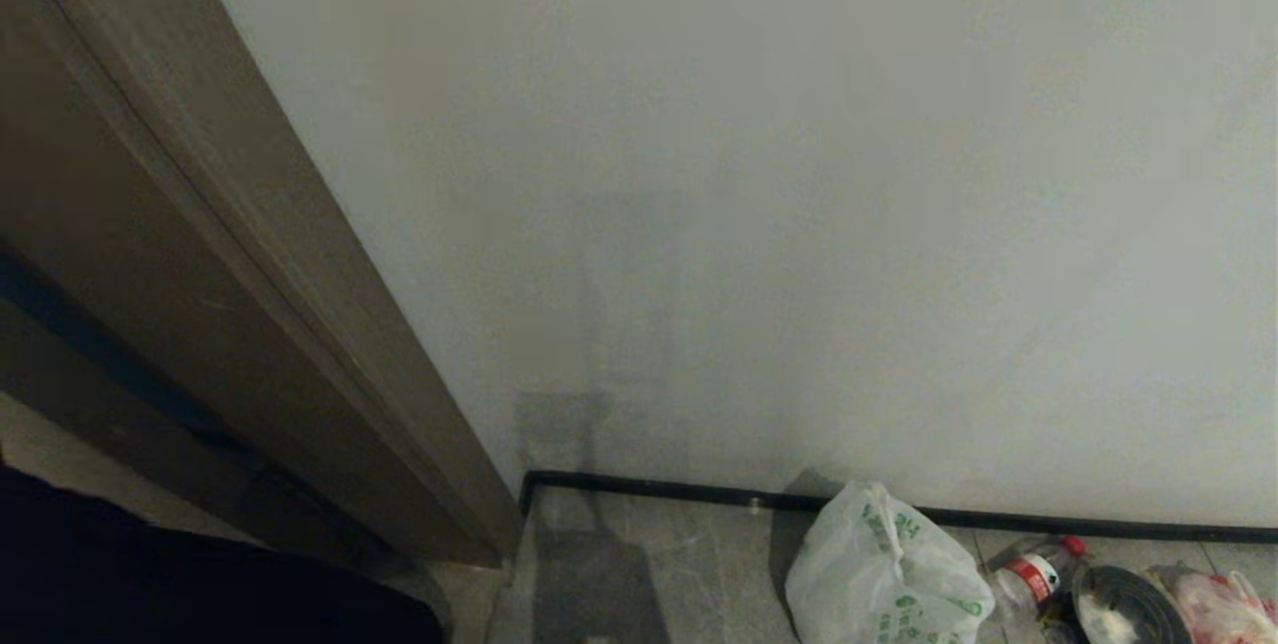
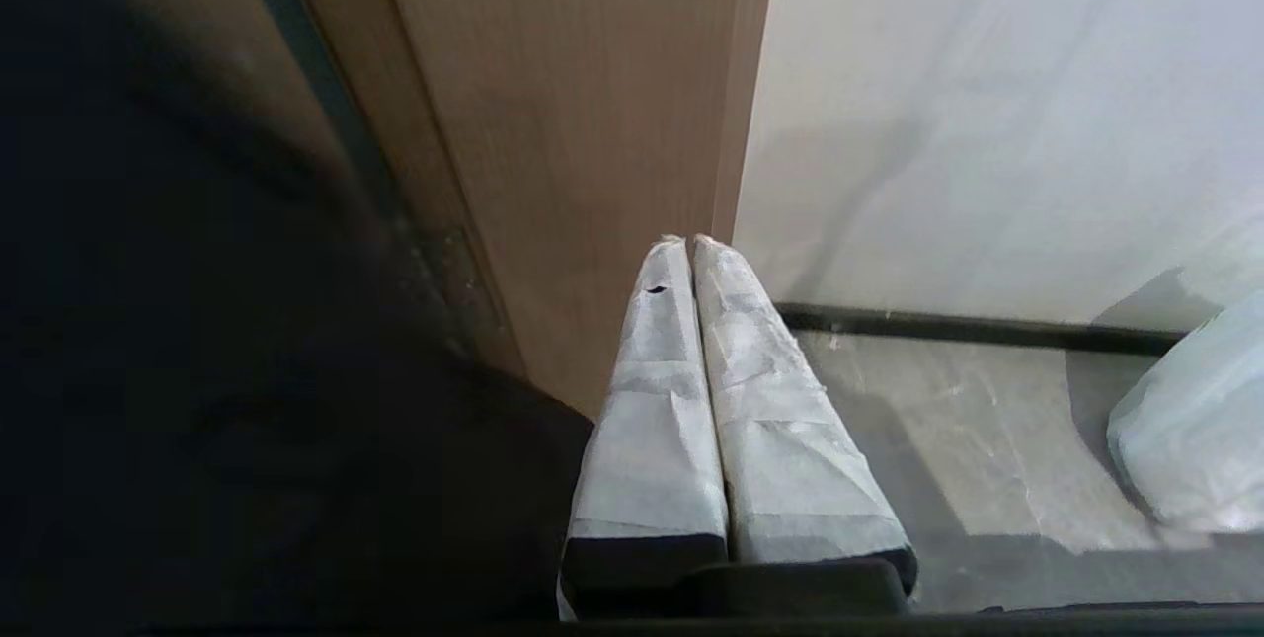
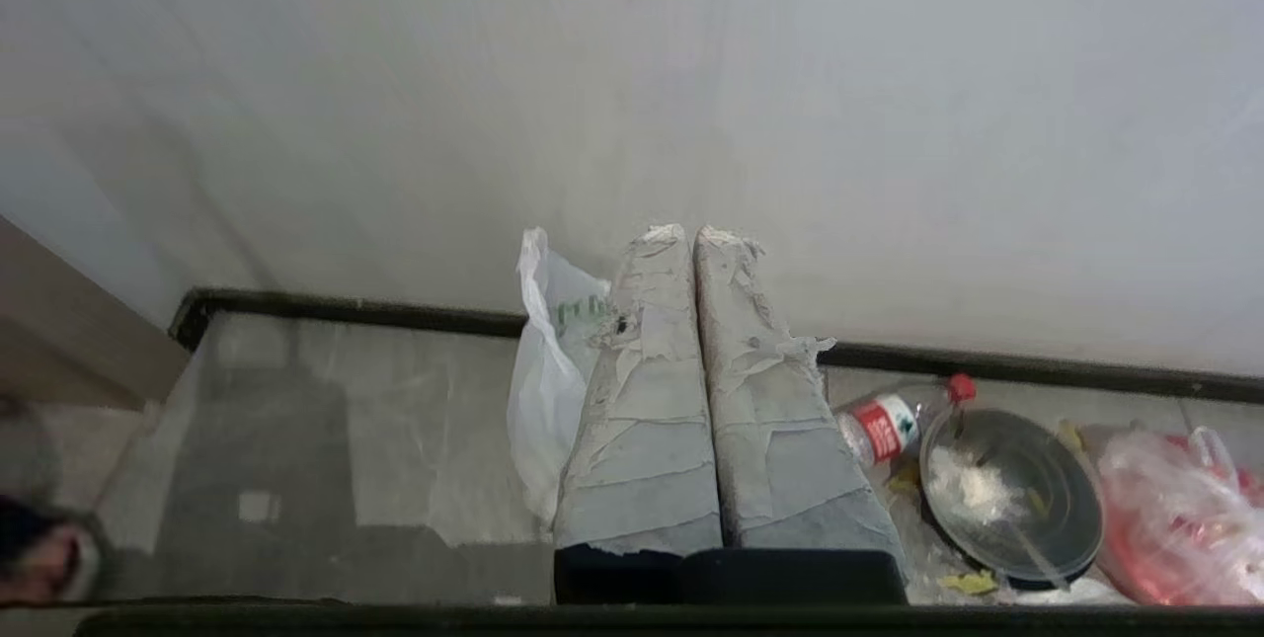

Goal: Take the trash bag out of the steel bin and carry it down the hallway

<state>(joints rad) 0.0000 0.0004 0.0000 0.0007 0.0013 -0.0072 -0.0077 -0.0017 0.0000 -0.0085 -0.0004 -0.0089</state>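
The trash bag (image 1: 884, 574), white crinkled plastic with green print, sits on the grey floor tiles against the white wall; nothing holds it. It also shows in the left wrist view as the trash bag (image 2: 1195, 430) and in the right wrist view as the trash bag (image 3: 548, 390), partly behind my right fingers. My left gripper (image 2: 691, 240) is shut and empty, near the brown door frame. My right gripper (image 3: 691, 230) is shut and empty, above the floor in front of the bag. The steel bin is out of view. Neither arm shows in the head view.
A brown wooden door frame (image 1: 250, 275) slants down the left side. A black baseboard (image 1: 998, 516) runs along the wall. Right of the bag lie a plastic bottle (image 1: 1033, 574), a round dark dish (image 1: 1123, 609) and a clear bag with red contents (image 1: 1213, 604).
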